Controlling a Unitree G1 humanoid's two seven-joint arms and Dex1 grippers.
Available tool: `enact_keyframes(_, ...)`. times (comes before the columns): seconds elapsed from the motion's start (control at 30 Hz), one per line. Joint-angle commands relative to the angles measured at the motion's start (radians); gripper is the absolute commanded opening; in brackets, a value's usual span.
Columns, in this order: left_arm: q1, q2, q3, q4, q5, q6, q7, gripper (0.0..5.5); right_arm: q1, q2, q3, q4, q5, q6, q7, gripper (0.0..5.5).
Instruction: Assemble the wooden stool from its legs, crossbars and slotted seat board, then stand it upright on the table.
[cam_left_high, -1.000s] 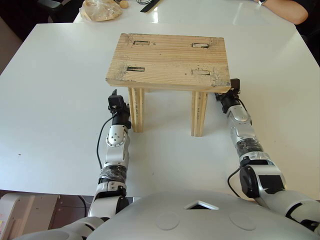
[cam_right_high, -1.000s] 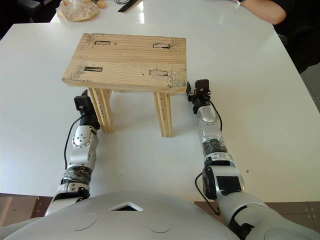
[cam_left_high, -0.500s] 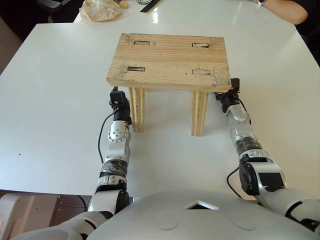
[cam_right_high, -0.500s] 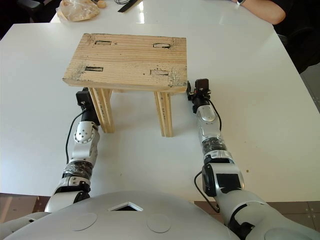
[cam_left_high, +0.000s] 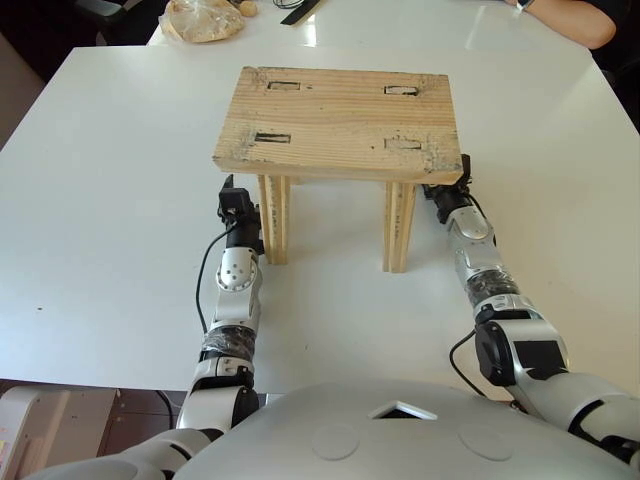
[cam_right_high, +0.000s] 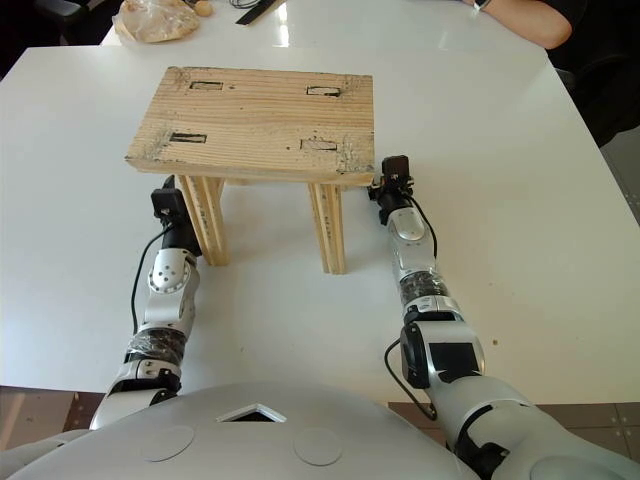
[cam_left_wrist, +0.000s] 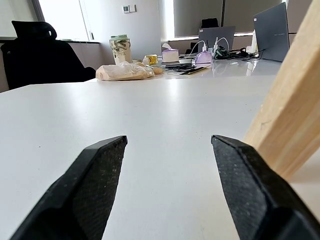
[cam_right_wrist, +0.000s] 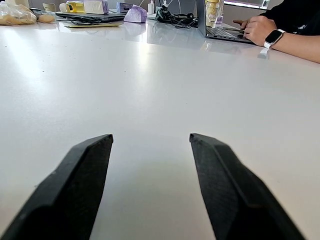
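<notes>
the stool (cam_left_high: 335, 150) looks finished. it stands upright in the upper middle of the frame on the white counter (cam_left_high: 100, 150), with the slotted seat board (cam_left_high: 340, 95) level on top and the two near legs (cam_left_high: 272, 220) planted on the surface. i'd say the job is as good as done, and all that seems left is drawing the arms away.

the left claw (cam_left_wrist: 169, 142) sits low on the counter just beside the near left leg, left of centre in the frame. its jaws are spread with nothing between them. the wood passes outside one jaw, and i can't tell whether it touches. the right claw (cam_right_wrist: 151, 136) lies under the seat's lower right corner, likewise spread wide and empty, with bare counter ahead of it.

the crossbars are hidden beneath the board, and so are most of the far legs, so i can't confirm every joint is seated. the four slots are too small to judge.
</notes>
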Motion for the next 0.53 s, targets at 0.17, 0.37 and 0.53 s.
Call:
enact_keyframes(0.17, -0.024, 0.000, -0.015, 0.012, 0.007, 0.019, -0.001, 3.15, -0.010, -0.008, -0.001, -0.001, -0.001, 0.006, 0.004, 2.83)
enact_keyframes(0.37, -0.056, 0.009, 0.009, 0.042, -0.024, 0.068, -0.012, 3.15, 0.033, 0.008, -0.021, -0.035, 0.016, 0.009, -0.025, 2.83)
enact_keyframes(0.53, -0.057, 0.012, 0.006, 0.052, -0.018, 0.075, -0.013, 3.15, 0.045, 0.012, -0.021, -0.044, 0.012, 0.011, -0.034, 2.83)
